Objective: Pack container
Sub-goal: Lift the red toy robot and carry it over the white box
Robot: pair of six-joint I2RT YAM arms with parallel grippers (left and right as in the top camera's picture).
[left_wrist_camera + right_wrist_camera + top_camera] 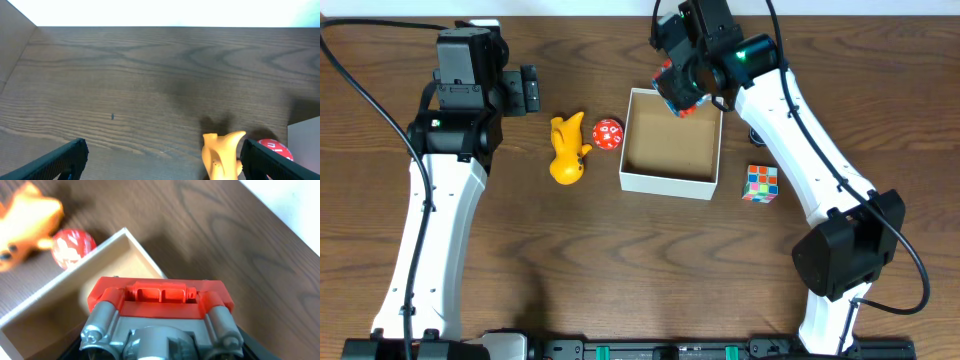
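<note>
The container [668, 181] is a square white box with a tan inside, at the table's middle; its far corner shows in the right wrist view [131, 244]. My right gripper [678, 95] is shut on a red and grey toy vehicle [160, 315] and holds it above the box's far edge. A yellow toy animal [566, 150] and a red ball [608, 134] lie left of the box. My left gripper [162, 162] is open and empty above the table, with the yellow toy [222, 152] just inside its right finger.
A multicoloured puzzle cube [760, 183] lies right of the box. The right arm's base [845, 255] stands at the front right. The left arm's base is at the front left.
</note>
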